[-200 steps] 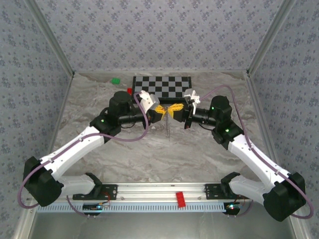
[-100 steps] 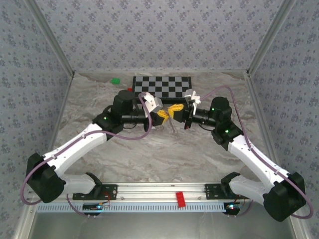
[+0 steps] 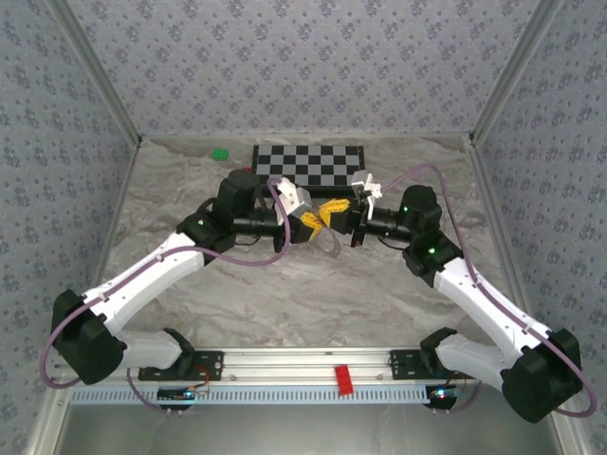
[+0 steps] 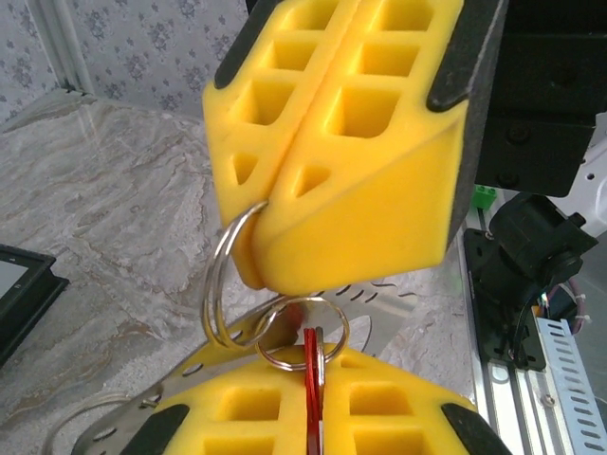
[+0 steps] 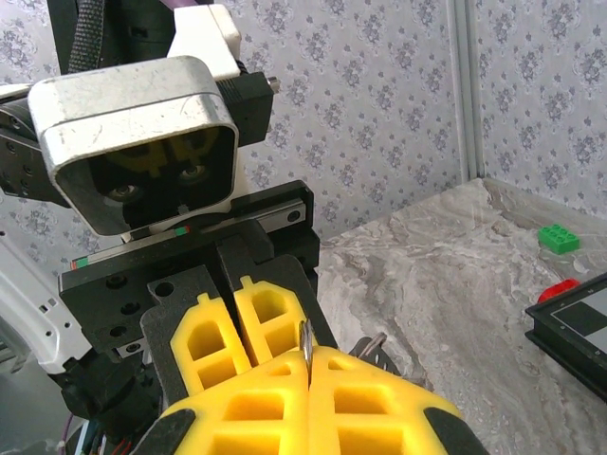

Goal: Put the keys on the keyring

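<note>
Small gap: over the last second the left gripper has shifted only a little beside the right gripper; their yellow tips, already close a moment ago in the top view, still sit just beside each other above the table, in front of the chessboard
Left fingers: clenched on the keys; the thin red piece stands on edge in the seam between the pads, its top end sticking out
Right fingers: clenched on the keyring; the silver wire comes out of the seam at their tip and curls down toward the left gripper
Grip change: none to see; both pairs stayed pressed together while the arm moved
Keys and keyring: a coil of the ring lies right across the red piece's exposed end, touching or nearly so; whether the wire has entered its hole cannot be told
Meaning: the approach looks finished and threading looks like the step in hand; I judge the key not yet hung, since both grippers hold on
Risk: the thin wire may slip past the small hole; fine alignment needed
</note>
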Action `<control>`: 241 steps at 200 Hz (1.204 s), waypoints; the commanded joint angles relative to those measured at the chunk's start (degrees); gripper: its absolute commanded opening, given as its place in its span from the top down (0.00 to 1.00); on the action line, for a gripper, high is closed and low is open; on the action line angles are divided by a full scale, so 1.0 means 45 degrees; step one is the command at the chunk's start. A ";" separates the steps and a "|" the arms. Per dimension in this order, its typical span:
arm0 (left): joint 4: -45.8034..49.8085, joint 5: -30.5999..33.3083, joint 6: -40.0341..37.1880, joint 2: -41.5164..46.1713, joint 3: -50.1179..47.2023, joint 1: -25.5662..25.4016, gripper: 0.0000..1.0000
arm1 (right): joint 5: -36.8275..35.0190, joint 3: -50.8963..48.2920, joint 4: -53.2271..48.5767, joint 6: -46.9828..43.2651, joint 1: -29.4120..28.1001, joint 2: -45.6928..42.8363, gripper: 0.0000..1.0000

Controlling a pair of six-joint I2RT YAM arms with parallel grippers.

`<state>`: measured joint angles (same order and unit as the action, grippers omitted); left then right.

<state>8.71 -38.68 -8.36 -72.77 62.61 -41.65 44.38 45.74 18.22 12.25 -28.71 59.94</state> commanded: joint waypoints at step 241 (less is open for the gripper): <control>0.1006 0.1094 -0.0639 0.0658 0.0677 0.0484 0.94 | -0.0067 0.0809 -0.3416 -0.2563 -0.0235 -0.0586 1.00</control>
<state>13.58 -36.12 -9.65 -71.05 63.79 -39.86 43.68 47.83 5.58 2.90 -30.30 59.61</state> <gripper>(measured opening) 0.060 0.039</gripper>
